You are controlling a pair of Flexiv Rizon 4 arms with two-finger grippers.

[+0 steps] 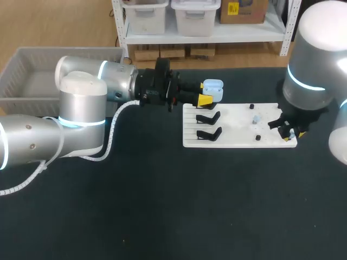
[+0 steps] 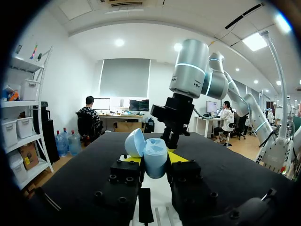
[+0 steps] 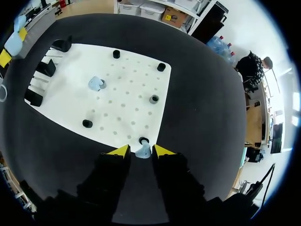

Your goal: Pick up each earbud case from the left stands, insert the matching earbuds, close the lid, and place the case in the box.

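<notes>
A dark, almost black table top (image 1: pixel 162 211) spreads out on every side of a flat white rectangular board (image 1: pixel 236 129). Rows of small holes dot the board. Small round black pegs (image 3: pixel 116 53) stand upright on the board, well apart: two along one edge, two along the opposite edge, two between.

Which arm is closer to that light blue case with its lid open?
Left. Its jaws clamp the case; the right gripper is at the white board's far end.
</notes>
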